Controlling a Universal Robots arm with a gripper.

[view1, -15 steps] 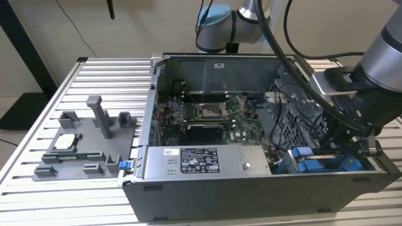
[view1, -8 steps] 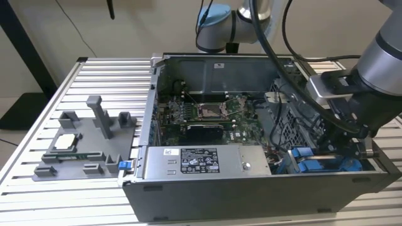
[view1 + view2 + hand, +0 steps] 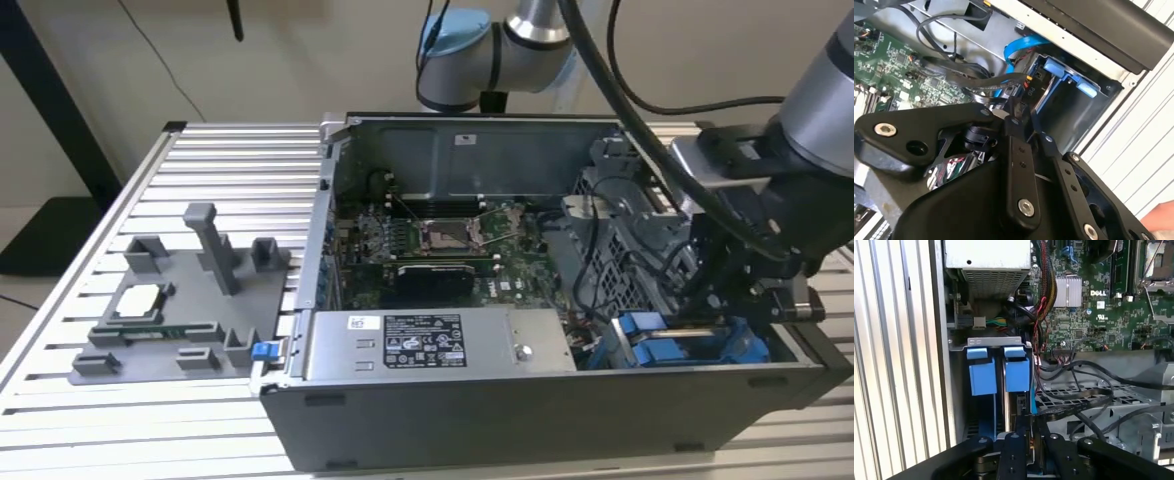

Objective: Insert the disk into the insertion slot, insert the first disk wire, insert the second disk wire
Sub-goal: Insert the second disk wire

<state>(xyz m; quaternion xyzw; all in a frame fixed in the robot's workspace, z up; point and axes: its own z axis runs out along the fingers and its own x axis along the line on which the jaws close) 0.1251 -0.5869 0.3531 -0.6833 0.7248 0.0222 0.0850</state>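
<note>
Claw (image 3: pixel 1030 432) apparently touching seated disk (image 3: pixel 1016 375).

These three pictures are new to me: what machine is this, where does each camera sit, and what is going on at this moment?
An industrial robot arm is working inside an open computer case that sits on a slatted metal table. The exterior view looks on from outside; both wrist views ride on the arm and look past its black gripper into the case.

Inside are the green circuit board and a grey labelled power-supply box. On the exterior view's left, a grey fixture holds spare parts.

The gripper is down at the drive bay, beside the disk's blue frame, among black cables. Whether it grips anything cannot be told.
</note>
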